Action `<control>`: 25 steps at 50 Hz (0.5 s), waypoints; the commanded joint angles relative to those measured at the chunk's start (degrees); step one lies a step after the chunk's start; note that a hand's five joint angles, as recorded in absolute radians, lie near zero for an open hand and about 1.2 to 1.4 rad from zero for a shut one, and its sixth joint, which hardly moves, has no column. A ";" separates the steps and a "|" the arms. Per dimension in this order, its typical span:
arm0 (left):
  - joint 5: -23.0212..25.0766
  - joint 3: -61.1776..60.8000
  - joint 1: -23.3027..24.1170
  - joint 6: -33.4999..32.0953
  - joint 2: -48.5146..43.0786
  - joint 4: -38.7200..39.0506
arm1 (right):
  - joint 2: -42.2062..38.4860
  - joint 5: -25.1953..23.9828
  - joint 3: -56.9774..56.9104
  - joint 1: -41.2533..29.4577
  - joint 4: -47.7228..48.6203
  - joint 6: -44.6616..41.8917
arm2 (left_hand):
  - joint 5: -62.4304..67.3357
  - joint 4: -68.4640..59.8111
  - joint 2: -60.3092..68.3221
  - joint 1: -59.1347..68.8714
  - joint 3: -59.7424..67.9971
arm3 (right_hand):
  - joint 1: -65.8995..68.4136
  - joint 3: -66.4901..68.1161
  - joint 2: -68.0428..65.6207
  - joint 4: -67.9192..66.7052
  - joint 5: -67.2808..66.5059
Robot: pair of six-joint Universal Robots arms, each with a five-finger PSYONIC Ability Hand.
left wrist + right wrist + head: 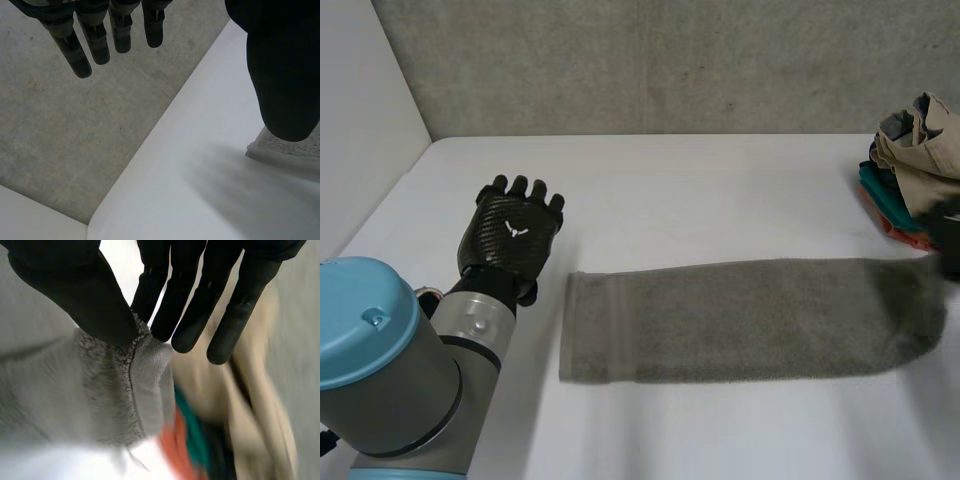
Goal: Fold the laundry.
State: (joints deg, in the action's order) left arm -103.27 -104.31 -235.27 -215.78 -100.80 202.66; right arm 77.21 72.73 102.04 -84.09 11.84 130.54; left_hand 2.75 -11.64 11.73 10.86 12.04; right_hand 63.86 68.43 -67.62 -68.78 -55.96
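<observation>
Early in the fold, by the look of it. Grey towel point(740, 318) laid out flat as one long strip across the middle of the white table point(700, 180), one short end close to the right edge, the other well inside the left half. Thick and looped in texture, with a stitched hem band at each short end.

Pinched at the right-hand hem between the thumb and straight fingers of the right hand point(75, 290), with that end apparently lifted a little. Next, probably: carry that end over to the opposite hem, keeping the long edges in line, with the free end left unpinned.

Left hand point(512, 232) open, fingers straight, holding nothing, just beside the towel's left end but apart from it. Heap of beige, teal and orange clothes point(910, 165) at the right edge, just behind the pinched end.
</observation>
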 commanded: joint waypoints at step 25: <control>0.35 -1.34 -1.51 4.93 5.17 0.37 | -6.30 0.75 -3.97 -42.33 3.39 16.05 | -2.36 1.25 -1.35 -0.48 -1.66 | -53.86 -58.43 57.62 58.78 55.96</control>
State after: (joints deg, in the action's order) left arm -103.10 -106.71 -237.05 -210.40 -94.69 202.51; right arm 61.63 72.90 94.09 -137.79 20.85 141.25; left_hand 2.75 -11.64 11.73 10.86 12.04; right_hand 13.53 13.46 -12.75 -13.56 -3.17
